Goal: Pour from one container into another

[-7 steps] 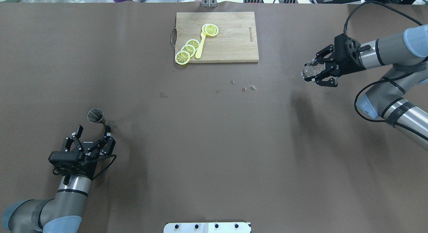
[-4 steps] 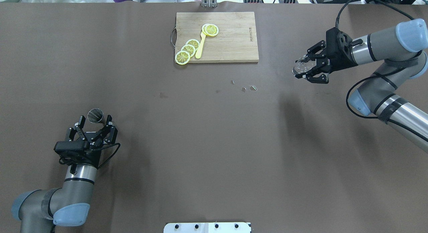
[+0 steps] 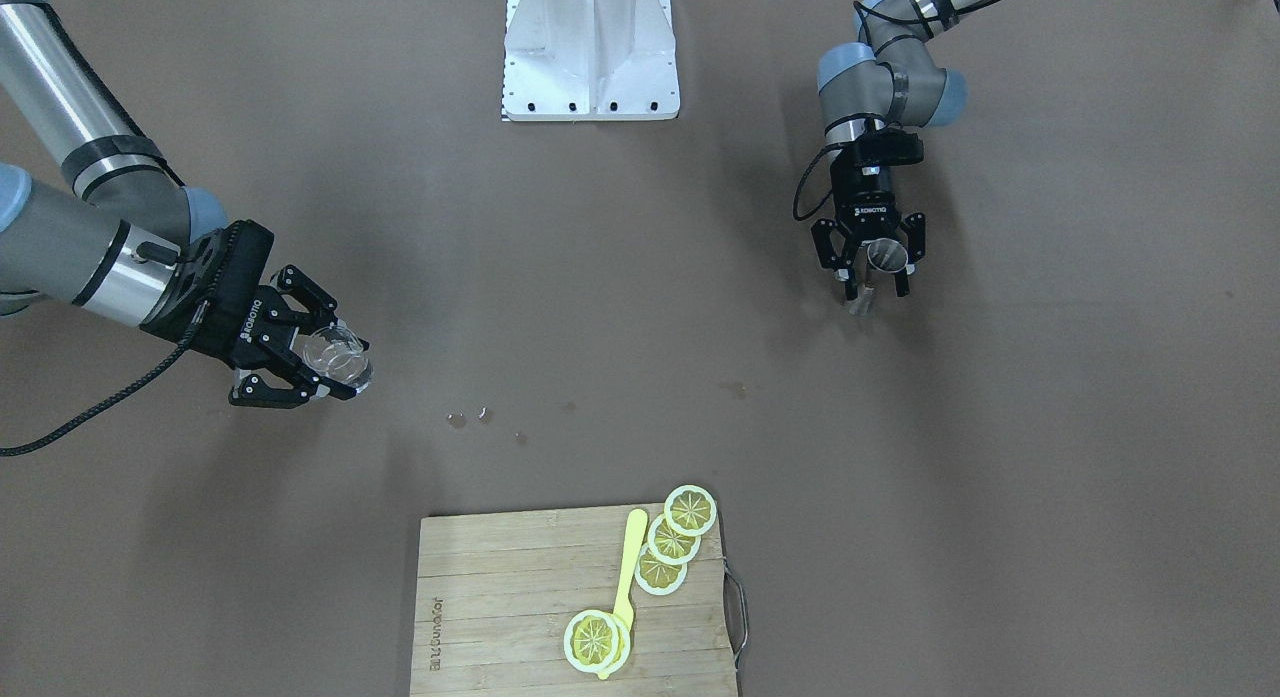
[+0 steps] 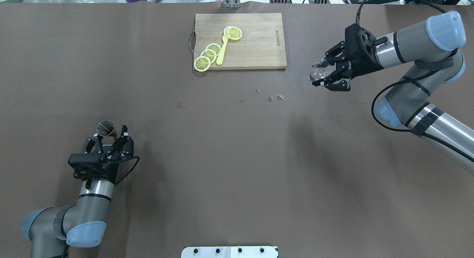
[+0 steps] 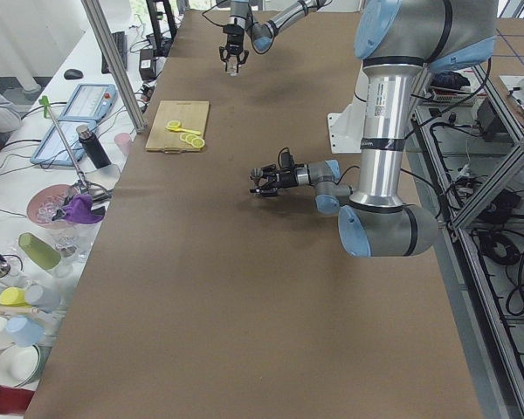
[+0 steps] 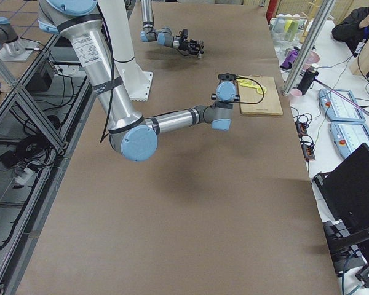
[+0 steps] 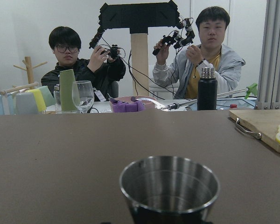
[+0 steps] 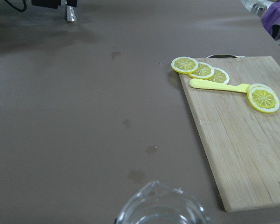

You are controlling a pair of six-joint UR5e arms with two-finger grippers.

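Brown-papered table (image 4: pixel 229 158): far right, the right gripper (image 4: pixel 321 76) clenches a clear spouted glass jug (image 4: pixel 317 70) aloft for pouring; near left, the left gripper (image 4: pixel 111 135), jaws closing, straddles a small steel cup (image 4: pixel 105 127).

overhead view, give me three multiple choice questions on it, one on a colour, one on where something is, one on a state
1. What colour is the utensil on the board?
A. red
B. yellow
C. blue

2. Where is the metal cup?
A. on the board
B. upright on the table at the left end effector
C. on its side at the table's middle

3. What state is the right end effector in?
A. open and empty
B. lying flat on the board
C. shut on a glass

Answers:
1 B: the utensil is plain yellow against the wood.
2 B: the cup stands just ahead of the open left end effector, far from the board.
3 C: the right end effector's fingers close round a clear glass.
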